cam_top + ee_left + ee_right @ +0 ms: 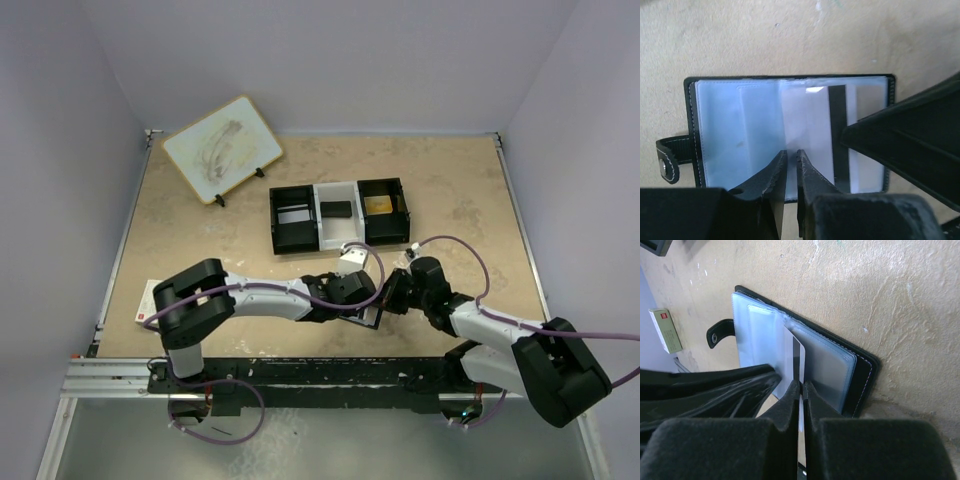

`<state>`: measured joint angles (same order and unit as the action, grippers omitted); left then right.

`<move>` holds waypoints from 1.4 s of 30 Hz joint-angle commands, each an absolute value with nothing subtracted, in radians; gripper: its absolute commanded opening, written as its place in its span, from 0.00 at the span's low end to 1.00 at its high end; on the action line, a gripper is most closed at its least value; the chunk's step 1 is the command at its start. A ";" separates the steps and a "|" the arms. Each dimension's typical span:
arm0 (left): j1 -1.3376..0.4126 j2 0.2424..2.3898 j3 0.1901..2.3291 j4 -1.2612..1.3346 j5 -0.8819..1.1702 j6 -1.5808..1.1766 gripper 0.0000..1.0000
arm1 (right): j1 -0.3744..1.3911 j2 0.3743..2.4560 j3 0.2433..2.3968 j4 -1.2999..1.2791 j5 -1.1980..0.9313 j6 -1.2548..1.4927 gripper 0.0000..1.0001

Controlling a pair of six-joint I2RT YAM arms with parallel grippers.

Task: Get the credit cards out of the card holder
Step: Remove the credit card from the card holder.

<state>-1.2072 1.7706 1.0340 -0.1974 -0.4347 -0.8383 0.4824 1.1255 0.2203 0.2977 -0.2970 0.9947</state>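
The black card holder (pixel 689 110) lies open on the table, its pale blue plastic sleeves facing up and its snap strap (pixel 667 160) sticking out to one side. A white credit card (pixel 812 130) with a black stripe stands partly out of a sleeve. My right gripper (pixel 801 385) is shut on this card's (pixel 796 357) edge, over the card holder (pixel 862 370). My left gripper (pixel 791 154) rests its tips on the sleeves, the jaws a narrow slit apart with nothing between them. In the top view both grippers, left (pixel 350 300) and right (pixel 392 296), meet over the card holder (pixel 366 318).
A black-and-white three-compartment tray (pixel 340 213) stands behind the arms, with small items inside. A white board on a stand (pixel 222 148) leans at the back left. A white-and-red little box (pixel 148 302) lies at the table's left edge.
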 commanded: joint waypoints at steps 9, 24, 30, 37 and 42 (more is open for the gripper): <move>-1.212 1.806 0.949 -0.193 -0.489 -0.923 0.06 | 0.482 1.132 0.190 0.378 -0.342 0.994 0.23; -1.212 1.789 0.932 -0.197 -0.499 -0.940 0.05 | 0.482 1.283 0.158 0.555 -0.417 0.999 0.04; -1.212 1.778 0.928 -0.206 -0.512 -0.944 0.04 | 0.483 1.233 0.172 0.454 -0.377 0.980 0.00; -1.212 1.771 0.919 -0.209 -0.520 -0.950 0.04 | 0.482 1.149 0.172 0.382 -0.355 0.966 0.00; -1.212 1.742 0.918 -0.213 -0.522 -0.962 0.05 | 0.483 1.063 0.183 0.343 -0.340 0.947 0.00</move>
